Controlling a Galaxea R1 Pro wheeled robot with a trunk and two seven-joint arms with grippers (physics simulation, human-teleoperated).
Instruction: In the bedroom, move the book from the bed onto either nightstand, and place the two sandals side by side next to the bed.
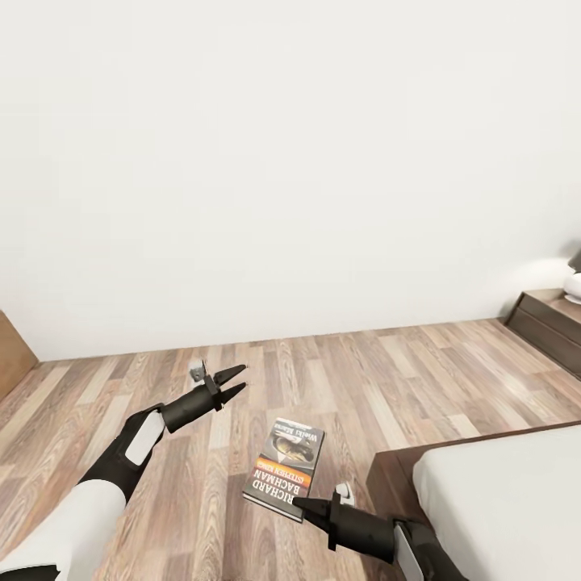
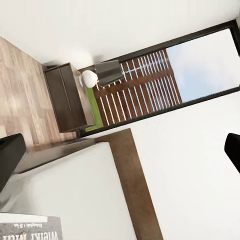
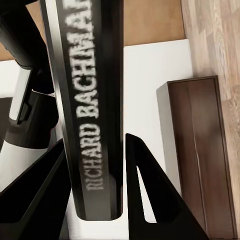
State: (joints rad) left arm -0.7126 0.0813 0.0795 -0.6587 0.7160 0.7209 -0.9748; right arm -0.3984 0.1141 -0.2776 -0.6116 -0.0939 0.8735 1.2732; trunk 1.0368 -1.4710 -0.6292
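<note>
Gripping the book (image 1: 284,468) by its lower edge, the right gripper (image 1: 311,507) has its two fingers closed on the spine end; the right wrist view shows the spine (image 3: 97,105) running straight out between the jaws, lettering "RICHARD BACHMAN" along it. The book is held aloft over the wood floor (image 1: 339,379), just beside the bed (image 1: 500,500) corner, cover up, long axis pointing away from the robot and slightly right.

Judgement: fairly thick book, stiff; a pinch at one end keeps the far end from sagging, so a hold near the spine is enough.

The left gripper (image 1: 232,383) hovers further out, fingers wide apart, holding nothing.

Farthest, the nightstand (image 1: 549,323) with its lamp (image 1: 574,278) stands against the white wall (image 1: 290,161).
</note>
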